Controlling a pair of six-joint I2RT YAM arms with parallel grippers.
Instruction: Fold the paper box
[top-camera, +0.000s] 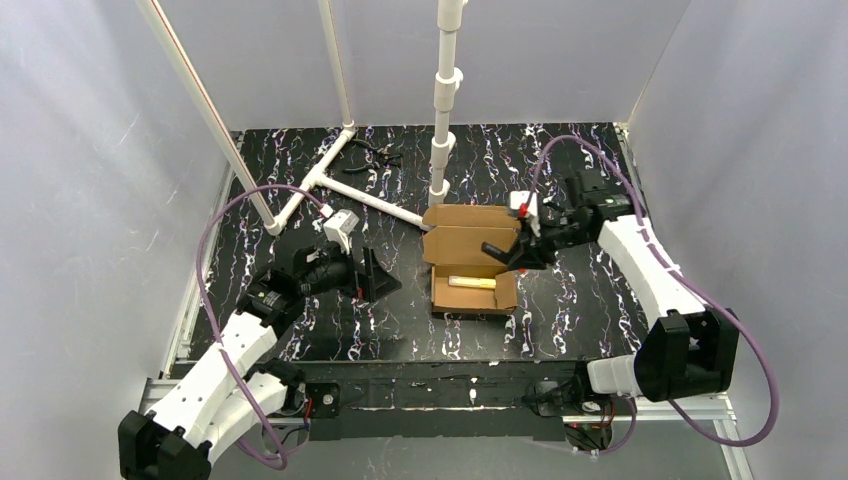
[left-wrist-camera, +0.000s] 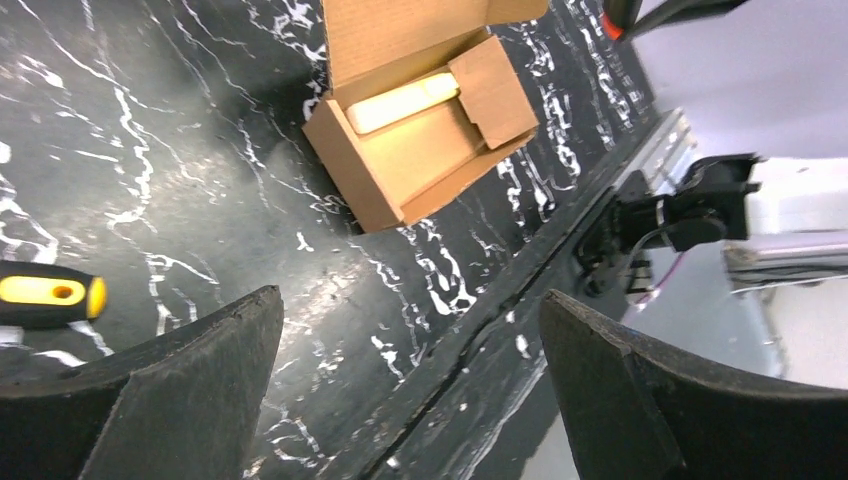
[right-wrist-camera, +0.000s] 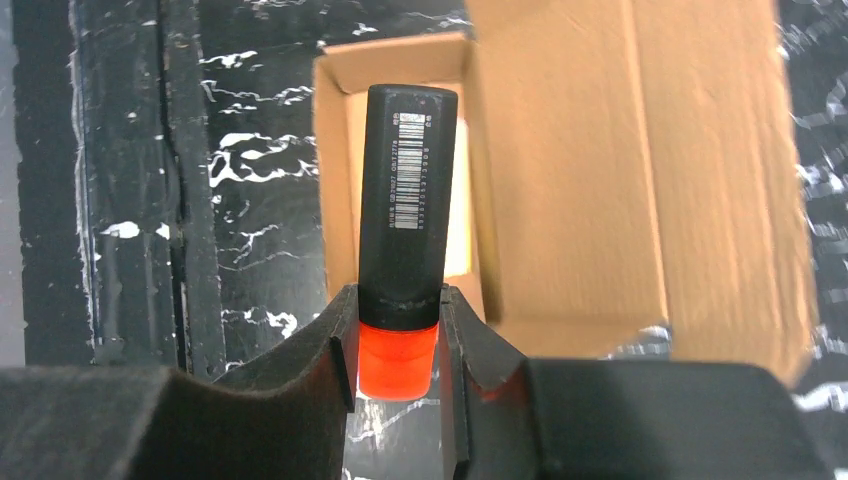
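The paper box (top-camera: 470, 262) is brown cardboard and sits mid-table with its lid folded back towards the far side. A pale yellow stick (top-camera: 472, 283) lies inside its tray. My right gripper (top-camera: 518, 243) hovers at the box's right edge, shut on the orange end of a black marker (right-wrist-camera: 405, 200) that points over the open tray (right-wrist-camera: 335, 150). The lid (right-wrist-camera: 590, 170) fills the right of that view. My left gripper (top-camera: 375, 275) hovers left of the box, open with nothing between its fingers (left-wrist-camera: 200, 370). The box (left-wrist-camera: 420, 150) lies ahead of it.
A white PVC pipe frame (top-camera: 340, 185) and an upright pipe (top-camera: 443, 110) stand at the back, with pliers (top-camera: 380, 152) between them. A small white camera (top-camera: 340, 228) sits on the left arm. A yellow-and-black tool handle (left-wrist-camera: 50, 295) lies by the left gripper.
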